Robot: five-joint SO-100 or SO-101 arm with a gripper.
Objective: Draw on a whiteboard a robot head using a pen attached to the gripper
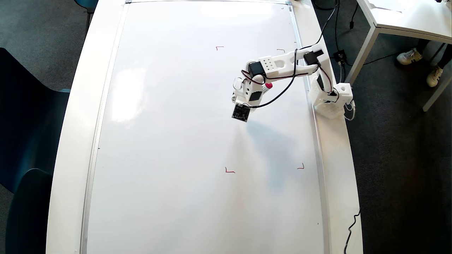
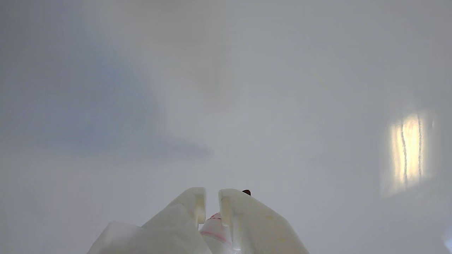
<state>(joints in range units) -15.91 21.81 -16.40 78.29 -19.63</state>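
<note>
The whiteboard (image 1: 176, 123) fills the table in the overhead view, and its glossy surface (image 2: 247, 88) fills the wrist view. It bears four small red corner marks, such as one at the upper left (image 1: 219, 47) and one at the lower left (image 1: 229, 171). No robot head drawing shows inside them. My gripper (image 1: 247, 96) hangs over the board just below the upper marks, its dark circuit board (image 1: 241, 112) at its lower end. In the wrist view the gripper (image 2: 212, 197) is shut on the pen (image 2: 215, 229). The pen's dark red tip (image 2: 246, 192) peeks past the right finger. Its red cap end (image 1: 269, 85) shows from above.
The arm's white base block (image 1: 333, 100) stands on the white tabletop rim (image 1: 339, 158) right of the board, with black cables running off to the floor. Dark chairs (image 1: 28, 123) stand at the left. Another white table (image 1: 406, 17) and a person's shoes (image 1: 409, 56) are at the upper right.
</note>
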